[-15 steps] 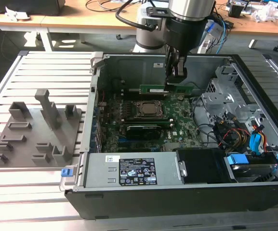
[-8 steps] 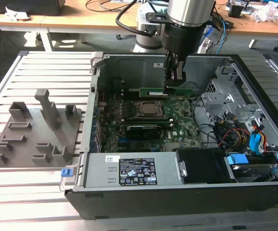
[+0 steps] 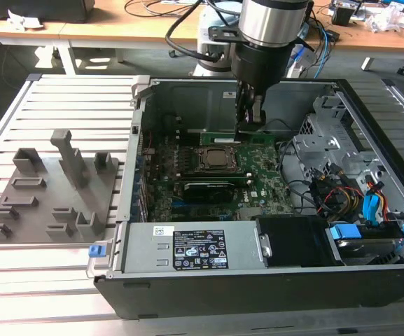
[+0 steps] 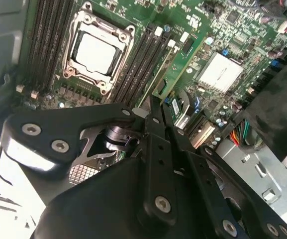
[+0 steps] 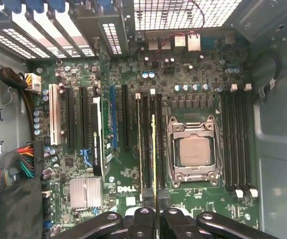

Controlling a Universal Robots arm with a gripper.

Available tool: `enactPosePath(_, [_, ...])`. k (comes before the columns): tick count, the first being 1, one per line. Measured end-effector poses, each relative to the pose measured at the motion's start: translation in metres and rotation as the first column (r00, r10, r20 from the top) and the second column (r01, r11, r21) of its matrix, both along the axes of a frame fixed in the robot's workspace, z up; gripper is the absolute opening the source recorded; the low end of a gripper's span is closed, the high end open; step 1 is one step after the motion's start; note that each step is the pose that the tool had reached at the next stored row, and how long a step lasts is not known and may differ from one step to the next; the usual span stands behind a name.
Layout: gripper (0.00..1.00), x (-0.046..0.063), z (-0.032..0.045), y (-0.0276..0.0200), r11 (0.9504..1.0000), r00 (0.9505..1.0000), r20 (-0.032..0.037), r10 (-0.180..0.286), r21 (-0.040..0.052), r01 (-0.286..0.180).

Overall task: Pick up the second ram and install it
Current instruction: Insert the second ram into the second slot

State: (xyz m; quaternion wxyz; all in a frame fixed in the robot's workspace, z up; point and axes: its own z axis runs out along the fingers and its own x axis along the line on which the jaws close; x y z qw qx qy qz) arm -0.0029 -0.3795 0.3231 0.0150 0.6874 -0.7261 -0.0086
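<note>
My gripper (image 3: 249,127) reaches down into the open computer case (image 3: 187,248) and is shut on the second ram (image 3: 255,136), a thin green stick held on edge. In the first wrist view the ram (image 5: 154,149) runs straight out from the gripper (image 5: 154,208), lined up over the dark memory slots (image 5: 146,144) beside the CPU socket (image 5: 193,152). The second wrist view shows the stick (image 4: 180,64) slanting away from the gripper (image 4: 155,107) over the slots next to the socket (image 4: 96,50). I cannot tell whether it touches a slot.
The green motherboard (image 3: 265,178) lines the case floor, with a black card (image 3: 209,187) in front of the socket. A drive cage and coloured cables (image 3: 356,203) crowd the exterior view's right. A grey holder tray (image 3: 47,196) with upright posts lies outside the case on the left.
</note>
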Motion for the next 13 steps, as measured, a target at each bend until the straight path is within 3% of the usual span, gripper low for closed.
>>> enactPosePath(4, [0.13, -0.005, -0.0104, 0.0013, 1.0, 1.0, 0.0, 0.0, -0.0004, 0.0])
enactPosePath(13, [0.13, -0.005, -0.018, 0.0024, 1.0, 1.0, 0.0, 0.0, -0.0007, 0.0])
